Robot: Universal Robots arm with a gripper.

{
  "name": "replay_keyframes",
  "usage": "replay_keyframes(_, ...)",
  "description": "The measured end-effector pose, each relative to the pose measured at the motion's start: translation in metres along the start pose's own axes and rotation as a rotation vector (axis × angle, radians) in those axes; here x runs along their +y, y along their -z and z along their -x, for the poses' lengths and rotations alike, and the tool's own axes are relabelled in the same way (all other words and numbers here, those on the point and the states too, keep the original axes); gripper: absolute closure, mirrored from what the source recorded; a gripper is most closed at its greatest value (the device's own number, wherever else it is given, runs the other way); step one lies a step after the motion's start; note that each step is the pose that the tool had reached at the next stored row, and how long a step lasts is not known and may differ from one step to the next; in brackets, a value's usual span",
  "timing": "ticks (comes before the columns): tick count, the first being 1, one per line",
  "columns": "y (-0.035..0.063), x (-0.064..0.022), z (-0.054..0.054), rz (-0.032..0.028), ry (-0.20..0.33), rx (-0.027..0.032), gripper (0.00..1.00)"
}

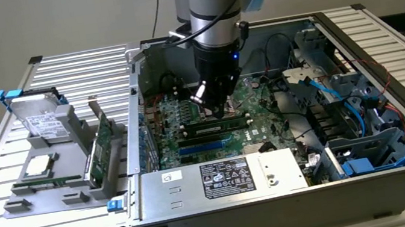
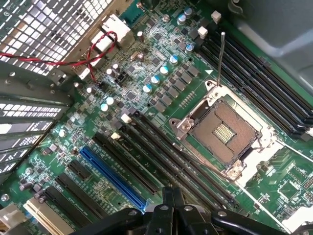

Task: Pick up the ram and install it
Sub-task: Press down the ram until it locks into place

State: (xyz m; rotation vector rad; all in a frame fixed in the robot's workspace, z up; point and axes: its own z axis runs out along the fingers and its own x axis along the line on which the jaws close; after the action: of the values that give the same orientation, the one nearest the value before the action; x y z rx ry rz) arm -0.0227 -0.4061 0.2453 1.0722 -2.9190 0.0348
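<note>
The ram [image 1: 217,128], a narrow green stick with dark chips, sits lengthwise in a black slot on the motherboard [image 1: 253,96] inside the open computer case. My gripper [image 1: 218,111] hangs straight down over the middle of the stick, fingers shut with nothing between them. I cannot tell whether the tips touch its upper edge. In the wrist view the shut gripper [image 2: 173,198] points at the board next to long black slots [image 2: 166,156] and a blue slot [image 2: 112,176]. The ram itself shows edge-on among the black slots there.
An open CPU socket [image 2: 225,129] with its raised lever lies beside further black slots [image 2: 259,83]. A power supply [image 1: 225,178] closes the case's near side, and cables and a drive cage [image 1: 362,143] crowd the exterior view's right. Outside, a grey holder [image 1: 52,192] carries a hard drive [image 1: 45,123], a chip and a green card [image 1: 100,148].
</note>
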Motion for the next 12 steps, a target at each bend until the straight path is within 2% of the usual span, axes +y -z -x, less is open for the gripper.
replay_keyframes(12, 0.0, 0.0, 0.0, -0.0008, -0.14, -0.0057, 0.89)
